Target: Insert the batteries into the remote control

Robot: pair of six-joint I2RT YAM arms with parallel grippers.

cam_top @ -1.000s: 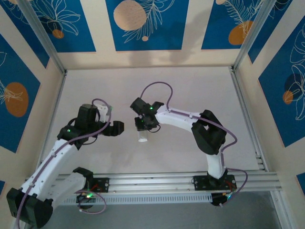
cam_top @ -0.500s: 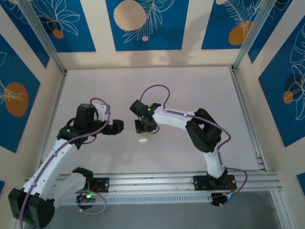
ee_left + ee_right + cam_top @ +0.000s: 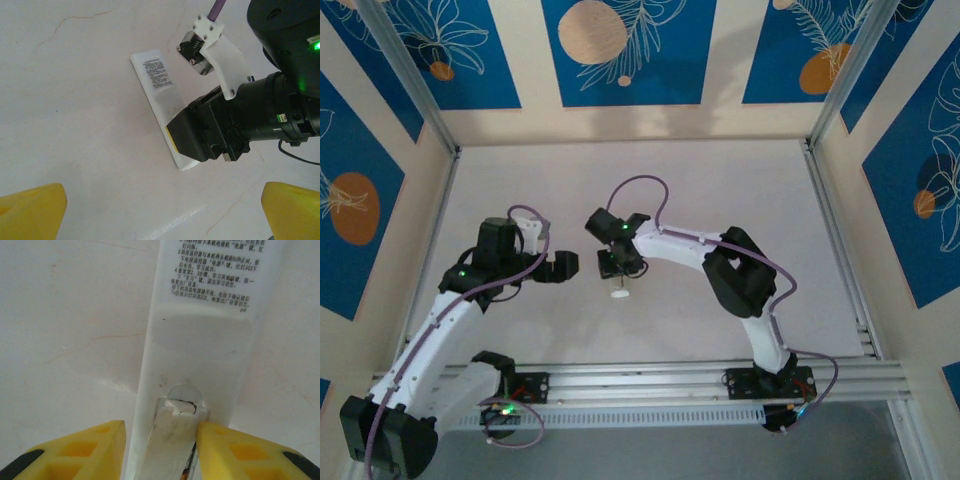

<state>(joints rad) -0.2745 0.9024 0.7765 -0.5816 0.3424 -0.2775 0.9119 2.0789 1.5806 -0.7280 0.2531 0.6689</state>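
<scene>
The remote control [image 3: 205,335] lies back-side up on the table, showing its white body and printed label. A loose white battery cover [image 3: 175,440] sits tilted at its near end. My right gripper [image 3: 160,427] hangs open over that end. Its right finger [image 3: 235,450] touches the cover's edge and its left finger [image 3: 90,450] stands apart from it. A dark, coppery sliver [image 3: 187,471] peeks from under the cover; I cannot tell if it is a battery. In the left wrist view the remote [image 3: 155,85] runs under the right gripper [image 3: 195,145]. My left gripper [image 3: 162,215] is open and holds nothing.
The table top [image 3: 720,190] is pale marbled white with thin cracks. Patterned blue and cream walls [image 3: 620,50] close in the sides and back. An aluminium rail [image 3: 670,380] carrying the arm bases runs along the near edge.
My right gripper has shifted slightly left and toward the near edge, and the remote's visible end stayed in place. The left arm has barely moved.
</scene>
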